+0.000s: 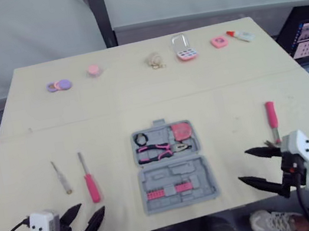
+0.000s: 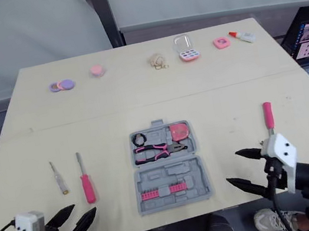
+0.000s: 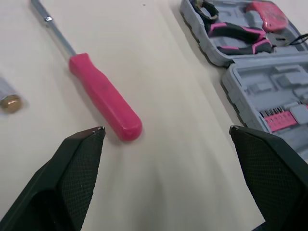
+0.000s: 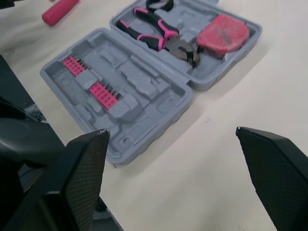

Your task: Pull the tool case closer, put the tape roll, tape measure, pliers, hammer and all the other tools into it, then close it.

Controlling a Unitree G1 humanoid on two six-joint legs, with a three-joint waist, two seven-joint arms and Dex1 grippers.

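Screwdriver (image 1: 91, 185), pink-handled, lay left of the open tool case (image 1: 179, 187) on the surface (image 1: 139, 97): likely light, stiff, prone to roll, best grasped mid-handle. Left gripper (image 1: 90, 209) and right gripper (image 1: 244, 165) hung wide, empty.

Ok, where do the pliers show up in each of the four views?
Left eye view: pliers in the open tool case's far half, mid-table.
Right eye view: pliers in that same half.
Left wrist view: pliers in the case, beyond the pink screwdriver.
Right wrist view: pliers in the case half beyond the bit rows.
Shared landmark: the pink tape measure beside them.
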